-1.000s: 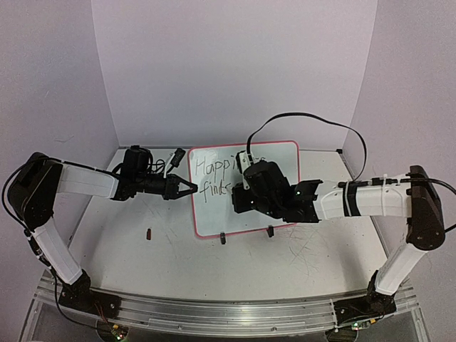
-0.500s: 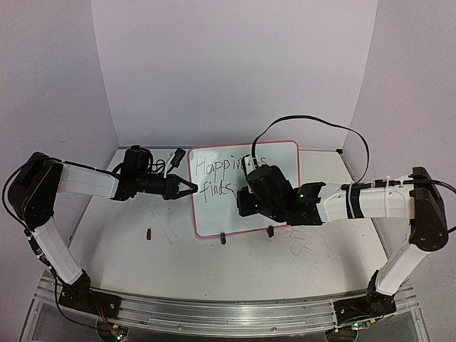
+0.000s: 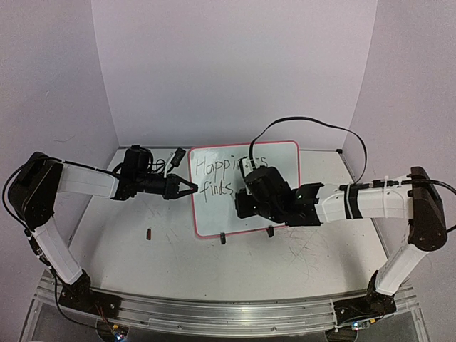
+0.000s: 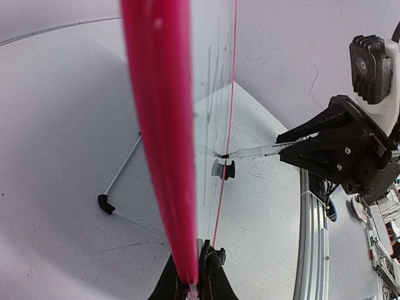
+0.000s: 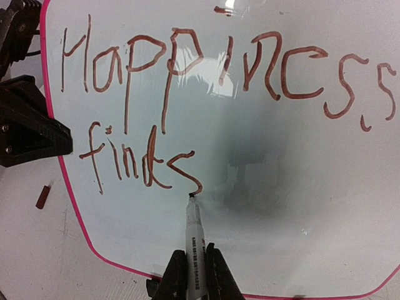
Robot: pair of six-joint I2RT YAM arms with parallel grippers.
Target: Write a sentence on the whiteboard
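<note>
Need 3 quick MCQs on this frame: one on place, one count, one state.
1. The marker tip sits: A) at the end of "finds" B) above "Happiness" C) on the table.
2. Words in the writing on the whiteboard: A) one B) two C) four.
3. The left tool is: A) open in the air B) shut on the whiteboard's pink edge C) holding a cap.
Key: 1A, the tip is at the tail of the last s. 2B, only "Happiness finds" shows. 3B, the pink frame runs between its fingers in the left wrist view.

Board: glossy white rectangular pink-framed whiteboard (image 3: 214, 217), standing.
Left gripper (image 3: 191, 189): at its left edge.
Right gripper (image 3: 239, 205): over dark lettering (image 3: 212, 169).
</note>
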